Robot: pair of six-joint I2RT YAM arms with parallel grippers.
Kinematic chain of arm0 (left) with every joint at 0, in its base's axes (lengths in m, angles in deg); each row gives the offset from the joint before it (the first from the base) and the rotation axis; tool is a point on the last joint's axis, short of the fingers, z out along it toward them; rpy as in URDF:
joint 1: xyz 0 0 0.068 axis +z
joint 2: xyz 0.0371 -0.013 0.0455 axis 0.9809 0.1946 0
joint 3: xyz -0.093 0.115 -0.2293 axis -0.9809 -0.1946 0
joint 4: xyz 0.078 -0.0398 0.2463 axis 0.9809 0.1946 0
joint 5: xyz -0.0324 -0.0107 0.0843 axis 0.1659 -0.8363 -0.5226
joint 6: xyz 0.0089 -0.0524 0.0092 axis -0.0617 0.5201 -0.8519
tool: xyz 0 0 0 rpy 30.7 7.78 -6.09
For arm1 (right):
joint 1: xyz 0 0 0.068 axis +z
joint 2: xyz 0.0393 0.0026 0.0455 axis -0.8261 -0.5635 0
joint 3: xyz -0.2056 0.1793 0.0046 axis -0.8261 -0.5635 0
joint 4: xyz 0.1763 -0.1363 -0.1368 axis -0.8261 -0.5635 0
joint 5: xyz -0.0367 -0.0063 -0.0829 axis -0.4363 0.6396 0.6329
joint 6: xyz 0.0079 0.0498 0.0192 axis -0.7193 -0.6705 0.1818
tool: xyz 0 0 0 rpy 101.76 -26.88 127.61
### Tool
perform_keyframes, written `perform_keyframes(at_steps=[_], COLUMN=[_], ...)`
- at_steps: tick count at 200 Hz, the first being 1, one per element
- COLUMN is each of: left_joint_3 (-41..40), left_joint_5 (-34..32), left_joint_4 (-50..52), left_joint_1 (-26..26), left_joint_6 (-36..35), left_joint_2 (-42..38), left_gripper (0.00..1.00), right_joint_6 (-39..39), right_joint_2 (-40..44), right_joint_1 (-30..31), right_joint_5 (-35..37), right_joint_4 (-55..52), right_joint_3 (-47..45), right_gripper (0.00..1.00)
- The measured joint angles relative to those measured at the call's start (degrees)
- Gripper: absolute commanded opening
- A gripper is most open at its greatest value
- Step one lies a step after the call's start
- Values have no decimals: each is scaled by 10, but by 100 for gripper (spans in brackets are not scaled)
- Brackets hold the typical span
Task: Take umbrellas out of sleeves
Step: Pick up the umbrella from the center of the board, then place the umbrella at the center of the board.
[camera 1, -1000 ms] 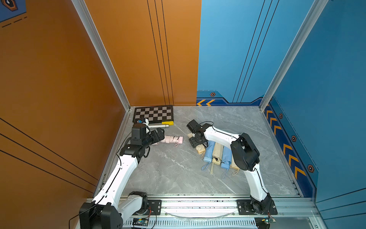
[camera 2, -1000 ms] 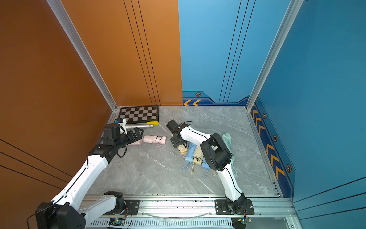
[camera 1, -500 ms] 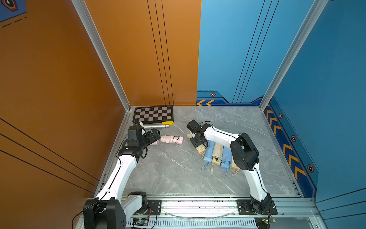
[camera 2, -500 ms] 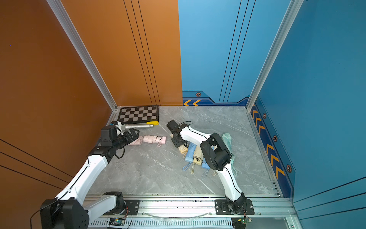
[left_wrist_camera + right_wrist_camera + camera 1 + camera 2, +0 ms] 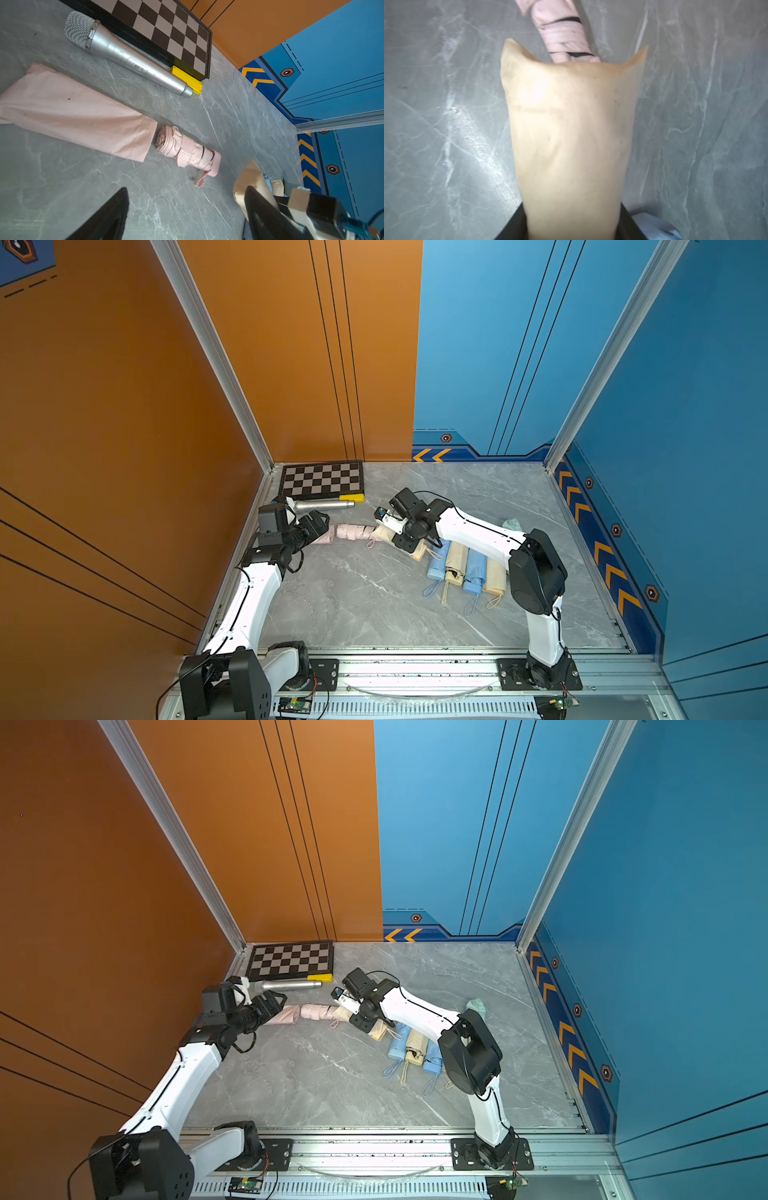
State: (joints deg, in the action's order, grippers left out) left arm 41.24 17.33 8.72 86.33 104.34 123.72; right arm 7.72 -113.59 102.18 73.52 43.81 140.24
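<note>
Item count:
- One pink umbrella (image 5: 185, 148), out of its cover.
- One empty pink sleeve (image 5: 79, 116), lying flat.
- One cream sleeve (image 5: 571, 135).
- One row of sleeves (image 5: 473, 572): two light blue and two cream, side by side and touching.
- One mint sleeve (image 5: 512, 525), partly hidden behind the right arm.
- One microphone (image 5: 128, 60), one checkerboard (image 5: 166, 27) and one yellow block (image 5: 186, 79).

Clearances: The checkerboard fills the far left corner of the table (image 5: 365, 605). The microphone lies along its near edge, and the yellow block is at the microphone's tail. The pink sleeve lies near the left wall. The near centre of the table, between the two arms, is bare.

Finger positions:
- The left fingers (image 5: 112, 214) are spread, with only bare table between them. In both top views they are at the closed end of the pink sleeve; they are well above it, not touching it.
- The pink umbrella lies just beyond the sleeve's open mouth, apart from the left fingers.
- The right fingers (image 5: 629, 226) pinch the cream sleeve from both sides. Its free end reaches the pink umbrella's handle end.
</note>
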Motion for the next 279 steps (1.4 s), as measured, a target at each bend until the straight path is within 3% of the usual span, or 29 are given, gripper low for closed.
perform_keyframes(at_steps=[46,117,162,181,195,216,259,279], left_joint_3=[-21,-28,-37,-40,-43,-46,-46,-46], left_joint_5=[2,-20,-37,-45,-50,-57,-58,-61], left_joint_4=[9,28,37,41,45,53,67,73], left_joint_1=[40,68,78,78,78,78,74,54], left_joint_6=[15,54,73,79,84,90,92,93], left_joint_2=[-37,-45,-64,-64,-66,-68,-70,-71], left_gripper=[81,85,85,85,85,85,91,91], right_joint_6=[81,122,135,139,142,145,129,106], right_joint_2=[-20,-140,-177,-183,-186,-186,-181,-137], right_joint_1=[59,109,125,126,126,126,121,109], right_joint_5=[-21,-56,-61,-62,-62,-64,-96,-125], right_joint_4=[-1,3,4,9,13,20,36,67], right_joint_3=[20,116,136,146,148,148,145,93], right_gripper=[38,39,45,54,77,91,98,98])
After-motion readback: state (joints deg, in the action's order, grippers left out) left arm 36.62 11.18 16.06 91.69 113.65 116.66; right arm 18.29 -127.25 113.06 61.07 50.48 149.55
